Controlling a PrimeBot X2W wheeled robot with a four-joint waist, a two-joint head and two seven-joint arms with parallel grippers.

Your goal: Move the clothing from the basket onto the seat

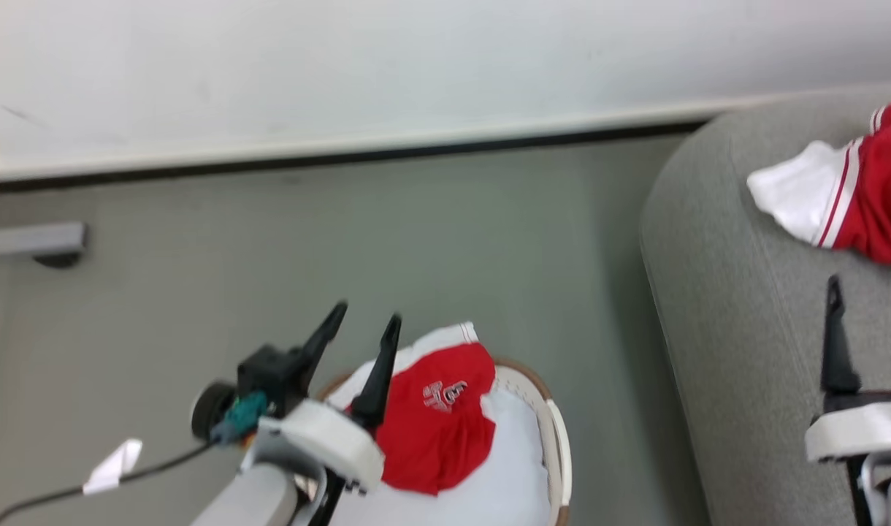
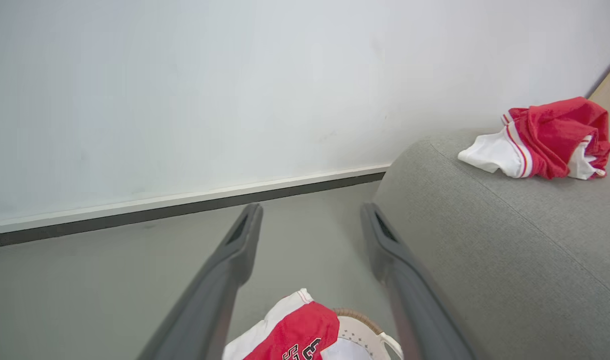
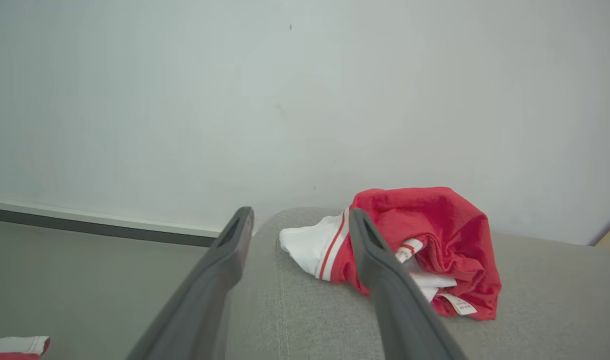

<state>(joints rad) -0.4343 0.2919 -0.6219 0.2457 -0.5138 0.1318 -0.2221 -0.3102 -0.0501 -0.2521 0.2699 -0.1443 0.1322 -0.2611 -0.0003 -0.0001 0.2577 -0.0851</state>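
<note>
Red-and-white jersey garment (image 1: 847,197): lies on grey woven seat (image 1: 730,329). Second jersey garment (image 1: 434,424): remaining in white perforated basket (image 1: 557,435). Left gripper (image 1: 366,314), right gripper (image 3: 300,215): fingers apart, empty.

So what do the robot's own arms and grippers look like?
The left gripper and right gripper each have two long, dark, tapering fingers with a slot near the tip, rising from a rounded white wrist housing. The left forearm is pale grey. Beside its wrist sit a black block with a teal connector and a black cable with a white tag.
</note>
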